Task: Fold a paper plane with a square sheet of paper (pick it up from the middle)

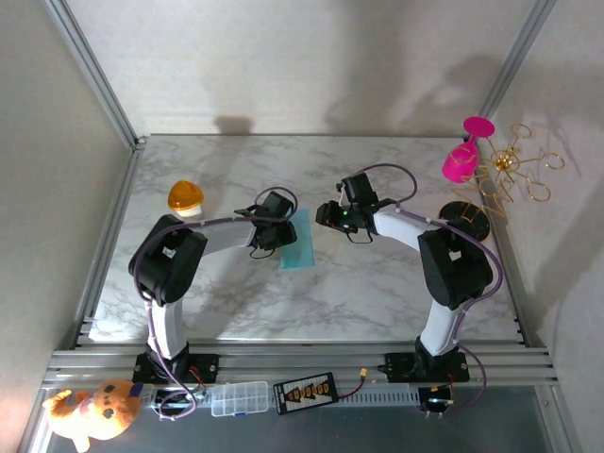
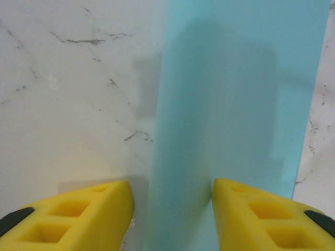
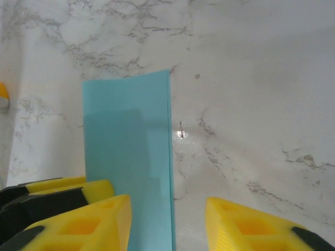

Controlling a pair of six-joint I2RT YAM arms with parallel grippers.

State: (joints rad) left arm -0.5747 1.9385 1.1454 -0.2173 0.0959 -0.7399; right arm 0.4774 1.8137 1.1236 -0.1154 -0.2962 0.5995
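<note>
The left gripper (image 2: 172, 222) stands released, its yellow fingers (image 2: 89, 214) parted with a plain gap between them and nothing clamped. In the left wrist view the sheet of paper (image 2: 235, 104) lies flat on the marble table (image 2: 68, 94) under that gap. It runs as a long teal strip from six o'clock up to twelve o'clock. The finger at five o'clock overlaps the strip's right part, while the finger at seven o'clock sits just off its left edge.

The right gripper (image 3: 167, 227) is likewise unclenched — fingers (image 3: 251, 225) spread, nothing gripped. In the right wrist view the paper's long straight edge runs down into the gap. A doubled line shows along that edge, so the sheet is folded into a narrow rectangle. The rest of the strip lies toward nine o'clock of the edge, partly hidden by the finger at seven o'clock. At eight o'clock a yellow finger of the left gripper shows at the strip's left side.

From above, the left gripper (image 1: 281, 229) is at nine o'clock of the paper (image 1: 302, 247) and the right gripper (image 1: 324, 215) at about two o'clock — both close beside it, near the table's middle. An orange dome (image 1: 186, 196) sits on the table at ten o'clock from the paper, well apart.
</note>
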